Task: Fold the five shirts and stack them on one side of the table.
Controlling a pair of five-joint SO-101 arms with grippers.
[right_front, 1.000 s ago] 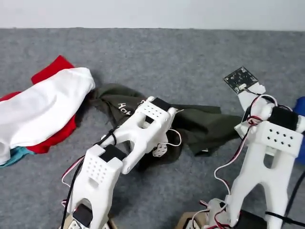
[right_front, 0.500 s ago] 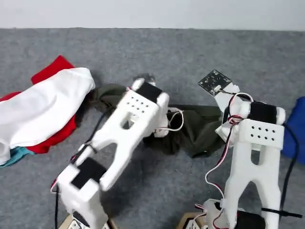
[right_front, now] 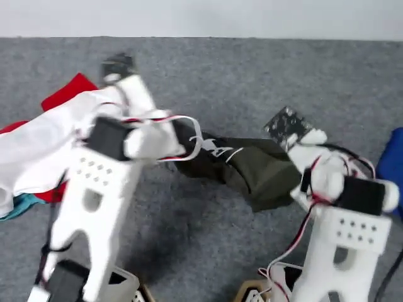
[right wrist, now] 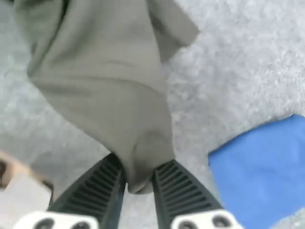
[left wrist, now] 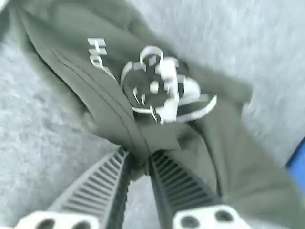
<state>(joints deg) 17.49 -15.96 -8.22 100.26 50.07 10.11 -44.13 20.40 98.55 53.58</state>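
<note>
My left fingers [left wrist: 107, 183] and right fingers [right wrist: 100, 183] are pinched tight on opposite ends of the olive shirt [right_front: 252, 167], at the middle of the tabletop [right_front: 252, 75]. Soft, light and floppy, I'd judge; best held at hems or corners.

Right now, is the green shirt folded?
Not folded: the green shirt is crumpled, pinched by the left end effector and right end effector.

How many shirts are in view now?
5. White shirt atop a red shirt and a teal shirt at left; dark green shirt mid-table; blue shirt at the right edge. Others may hide underneath.
</note>
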